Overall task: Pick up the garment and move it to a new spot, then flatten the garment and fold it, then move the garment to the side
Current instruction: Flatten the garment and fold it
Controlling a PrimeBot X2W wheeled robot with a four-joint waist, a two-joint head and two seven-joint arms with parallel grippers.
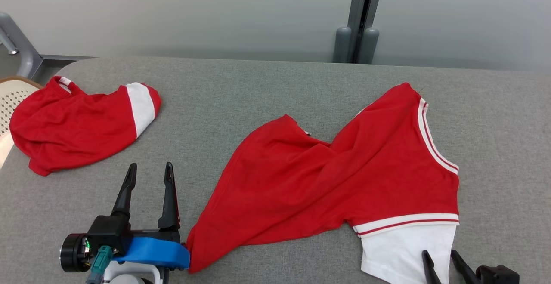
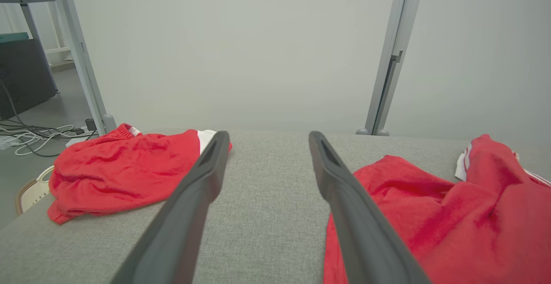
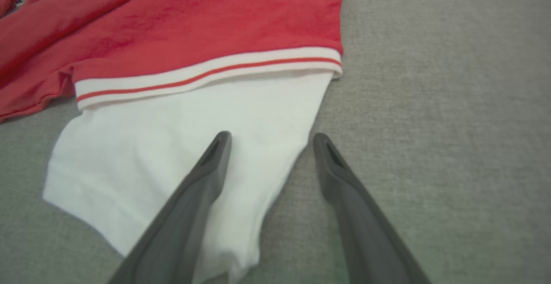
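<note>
The garment [image 1: 335, 176] is a red shirt with a white sleeve and red-and-white striped trim, lying crumpled on the grey table [image 1: 258, 94] at centre right. Its red body [image 2: 430, 215] also fills the lower right of the left wrist view. My left gripper [image 1: 148, 174] stands open just left of the shirt's lower corner, with nothing between its fingers. At the lower right my right gripper [image 1: 439, 260] is open over the white sleeve [image 3: 172, 146], straddling the sleeve's right edge. In the right wrist view one of the fingers [image 3: 206, 176] lies over the white cloth.
A second red garment [image 1: 82, 122] with a white band lies bunched at the table's far left. Beside it, off the table edge, is a pale perforated chair seat [image 1: 10, 99]. A grey wall and a post [image 1: 357, 17] stand behind. Cables [image 2: 30, 137] lie on the floor.
</note>
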